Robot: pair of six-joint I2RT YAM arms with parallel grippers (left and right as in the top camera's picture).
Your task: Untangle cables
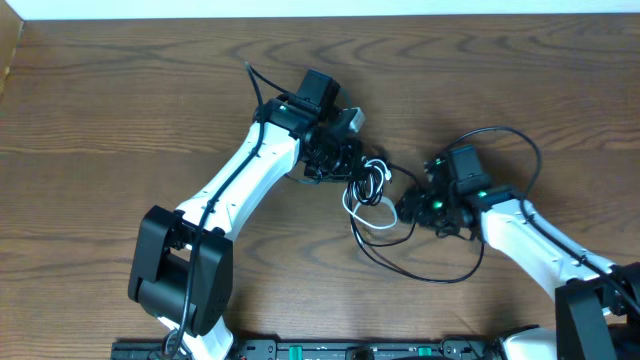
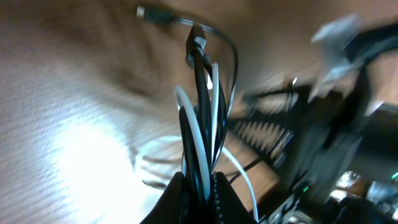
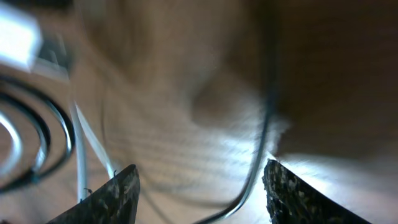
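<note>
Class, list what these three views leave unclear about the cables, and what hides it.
Overhead: how the tangled thin black and white cords cross; too small, partly under the left gripper.
Left wrist: type of the small grey plug; motion blur.
Right wrist: whether the thin black cord touches the open right gripper; blurred.

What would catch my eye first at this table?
A tangle of black and white cables sits in the middle of the wooden table. The left gripper is shut on them, while the right gripper stands open just beside the tangle.
</note>
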